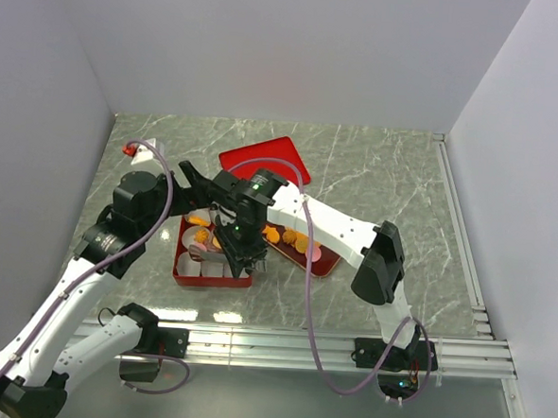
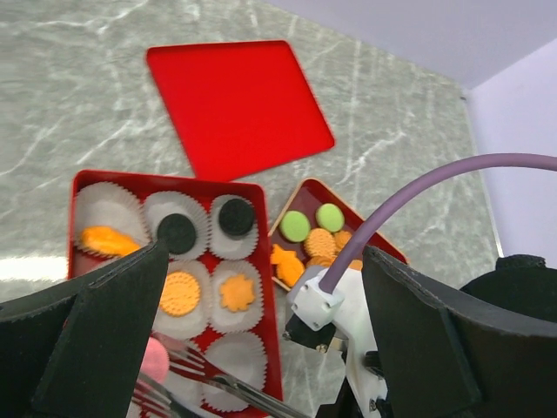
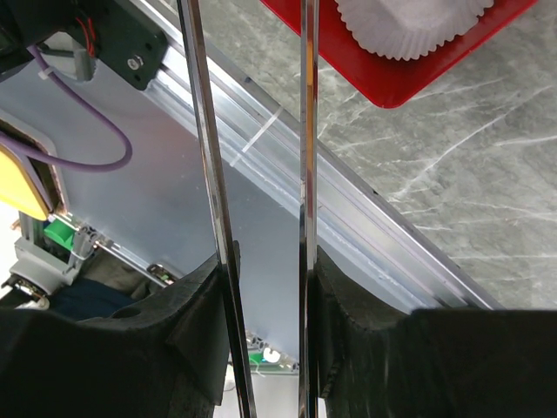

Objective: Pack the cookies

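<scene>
A red box (image 2: 271, 287) holds white paper cups. Six cups hold cookies: two orange ones (image 2: 109, 239), two black discs (image 2: 177, 232), an orange disc (image 2: 180, 293) and an orange flower (image 2: 236, 293). My right gripper (image 1: 237, 249) is shut on metal tongs (image 2: 222, 380), and the tong arms (image 3: 307, 174) run between its fingers. A pink cookie (image 2: 155, 359) sits at the tong tips over the box's near cups. A small red tray (image 2: 372, 233) holds green cookies (image 2: 296, 226) and orange cookies (image 2: 319, 244). My left gripper (image 1: 197, 180) is open and empty above the box's far side.
The flat red lid (image 1: 263, 159) lies behind the box on the marble table. An empty paper cup (image 2: 235, 357) sits at the box's near right corner. The aluminium rail (image 1: 299, 343) runs along the table's near edge. The right arm's purple cable (image 2: 409, 196) crosses over the tray.
</scene>
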